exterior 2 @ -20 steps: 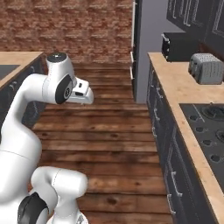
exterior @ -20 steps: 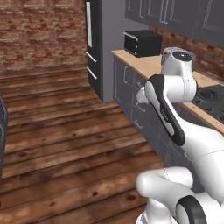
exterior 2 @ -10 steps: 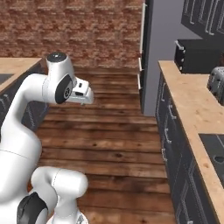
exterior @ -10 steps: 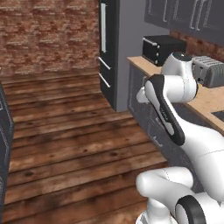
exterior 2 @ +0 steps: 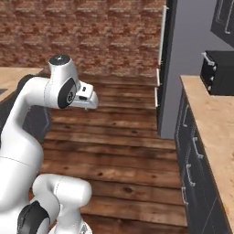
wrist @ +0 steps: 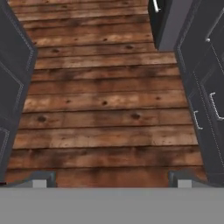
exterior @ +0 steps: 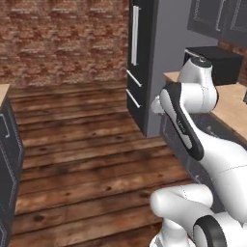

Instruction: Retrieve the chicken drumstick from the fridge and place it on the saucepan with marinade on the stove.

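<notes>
The tall dark grey fridge (exterior: pixel 144 62) stands ahead with its doors shut and its pale bar handles facing left; it also rises right of centre in the right base view (exterior 2: pixel 180 68). Its lower corner sits at the top of the hand view (wrist: pixel 164 22). My gripper (wrist: pixel 111 180) hangs over the wooden floor, open and empty, its fingertips (wrist: pixel 41 179) wide apart. My hand (exterior 2: pixel 87 97) is held up in front of the arm, well short of the fridge. The chicken drumstick, the saucepan with marinade and the stove are out of view.
A black microwave (exterior: pixel 217 62) sits on the wooden counter (exterior 2: pixel 210 123) right of the fridge, above dark cabinets (wrist: pixel 205 87). Another dark cabinet (exterior: pixel 7 159) flanks the left. Open plank floor (exterior: pixel 82 144) leads to the fridge, with a brick wall (exterior: pixel 62 38) behind.
The whole picture has shifted: the base has driven on, so the fridge is nearer and larger, and the stove and toaster have passed out of view. The arm's pose is the same.
</notes>
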